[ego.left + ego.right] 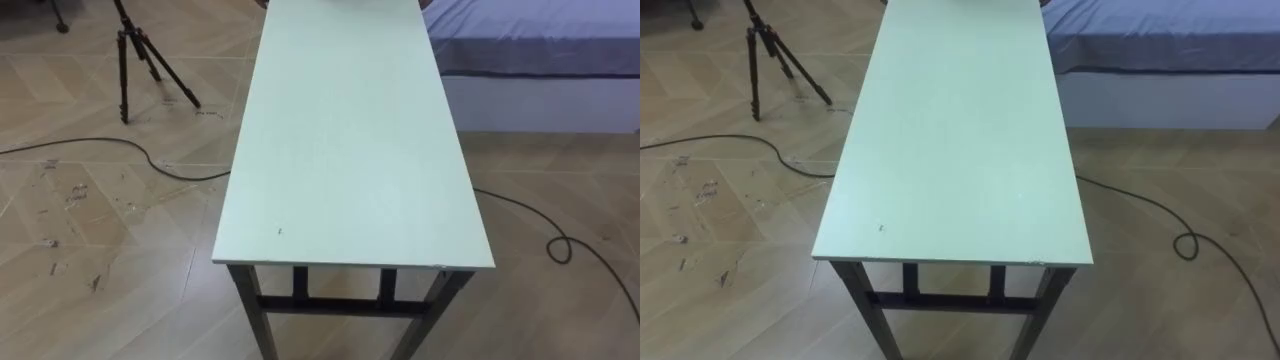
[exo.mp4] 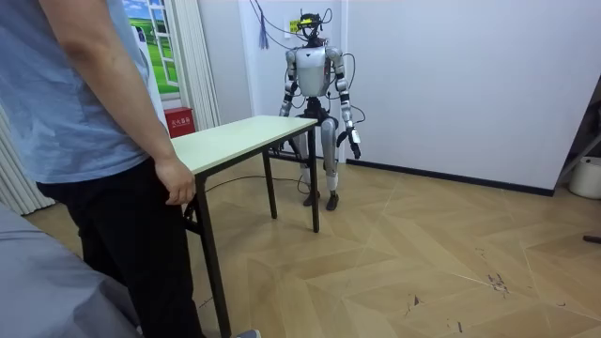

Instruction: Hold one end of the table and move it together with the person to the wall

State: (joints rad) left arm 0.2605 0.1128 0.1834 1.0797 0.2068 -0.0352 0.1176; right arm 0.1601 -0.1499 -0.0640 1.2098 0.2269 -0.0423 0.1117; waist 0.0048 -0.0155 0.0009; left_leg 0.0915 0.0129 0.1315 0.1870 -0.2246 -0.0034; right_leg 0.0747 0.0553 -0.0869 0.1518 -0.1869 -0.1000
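Table grounded, your end not yet taken up.
The table (image 1: 350, 150) stands on the floor between you and the person, whose hand (image 2: 177, 183) sits on its far end, ready to share the load. Your left hand (image 2: 355, 143) hangs at your side and your right hand (image 2: 284, 109) is low by the near end (how open either is, I cannot tell).

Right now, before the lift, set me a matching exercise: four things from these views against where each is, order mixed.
Things: 1 tripod; 2 bed; 3 person's hand; 4 robot's left hand.
Places: A hanging at the robot's side; B at the table end opposite the robot; C on the floor, left of the table; D right of the table's far end.
Pairs: 1-C; 2-D; 3-B; 4-A.
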